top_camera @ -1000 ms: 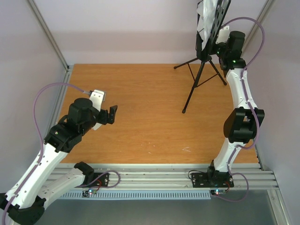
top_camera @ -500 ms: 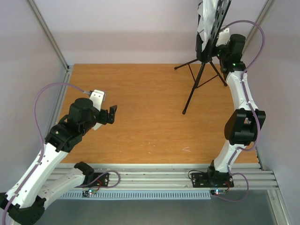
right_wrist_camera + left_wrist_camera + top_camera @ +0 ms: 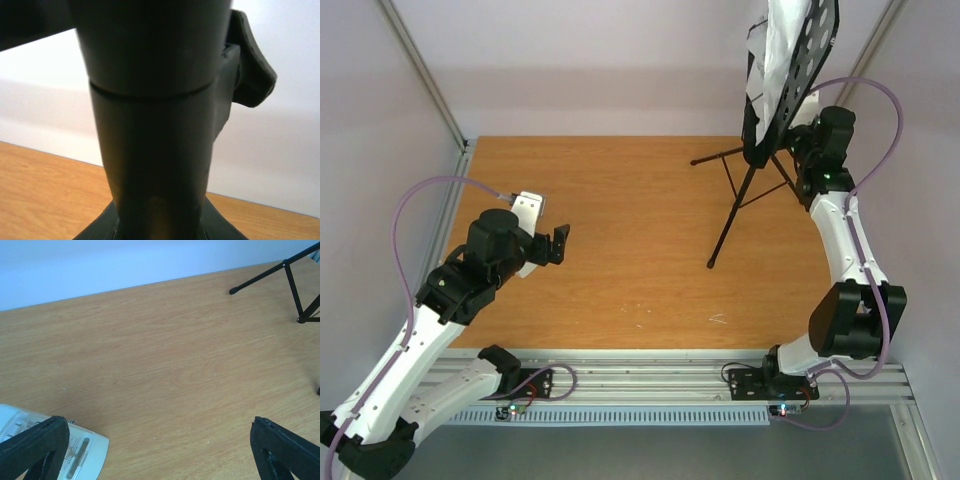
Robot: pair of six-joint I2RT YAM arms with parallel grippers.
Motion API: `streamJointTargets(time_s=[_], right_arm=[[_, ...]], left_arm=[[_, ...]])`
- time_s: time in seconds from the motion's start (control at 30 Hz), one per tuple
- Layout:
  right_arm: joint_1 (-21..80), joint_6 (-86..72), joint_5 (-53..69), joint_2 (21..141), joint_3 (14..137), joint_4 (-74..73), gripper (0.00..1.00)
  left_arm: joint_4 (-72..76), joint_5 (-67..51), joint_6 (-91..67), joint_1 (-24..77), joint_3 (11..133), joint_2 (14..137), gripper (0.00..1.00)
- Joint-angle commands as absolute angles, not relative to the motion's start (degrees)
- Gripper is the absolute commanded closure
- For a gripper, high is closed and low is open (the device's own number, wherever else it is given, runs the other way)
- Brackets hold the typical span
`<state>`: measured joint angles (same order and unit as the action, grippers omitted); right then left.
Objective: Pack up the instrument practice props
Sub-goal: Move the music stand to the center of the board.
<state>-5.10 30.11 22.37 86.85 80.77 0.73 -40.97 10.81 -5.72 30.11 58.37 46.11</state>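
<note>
1. The tall black tripod music stand (image 3: 760, 125) is in the upper right of the overhead view, its thin legs spread over the orange-brown wooden tabletop (image 3: 640, 220). I cannot tell whether every foot touches the wood.
2. The white printed sheet-music pages (image 3: 778, 45) lie against the stand's perforated desk at the top right edge of that view.
3. The right gripper (image 3: 790, 135) is at the stand's post just under the desk. In its own camera the black tube and a clamp knob (image 3: 250, 65) fill the frame, but the fingers are hidden, so I cannot tell whether it is clamped.
4. The left gripper (image 3: 558, 246) hangs at centre left with its jaws spread wide and nothing between them. The small white pyramid-shaped metronome (image 3: 529, 207) sits just beside it on the table.
5. Handling, as I judge it:
   - The stand is stiff but top-heavy, and its long legs will snag. The post near the desk is the sensible hold.
   - The pages are light and loose, and likely to slide off if the desk tips.
   - The metronome is light, but its tapered sides and clear cover look slippery and breakable. It is best pinched low, across the base.
6. No box, bag or case shows in any view, so where the props are to go I cannot tell.
</note>
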Motion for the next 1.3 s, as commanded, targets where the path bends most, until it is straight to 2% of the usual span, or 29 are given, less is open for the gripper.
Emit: streamJointTargets(time_s=[0.0,0.13,0.4,0.67,0.97,1.27], right_arm=[[-4.58,25.17,30.04,80.46,80.97,9.74,0.99],[-3.4,23.68,39.07,79.33,81.84,6.97,0.99],[3.16,24.62,45.82,77.41,80.64,2.25,0.99],[8.26,28.37,53.62,82.45,85.85,-4.21,0.99],[10.25,31.6,56.66,86.4,87.28,-5.46,0.99],[10.2,35.35,51.91,85.15,78.13,-2.63,0.99]], left_arm=[[-40.17,11.5,-5.54,30.04,57.88,45.6,0.01],[-40.08,10.85,-5.45,30.01,57.77,45.72,0.01],[-39.72,9.35,-5.43,30.06,57.57,45.44,0.01],[-39.67,9.04,-5.45,30.06,57.46,45.7,0.01],[-39.55,8.96,-5.27,30.06,57.35,46.24,0.01],[-39.42,8.7,-5.15,30.06,57.22,47.01,0.01]])
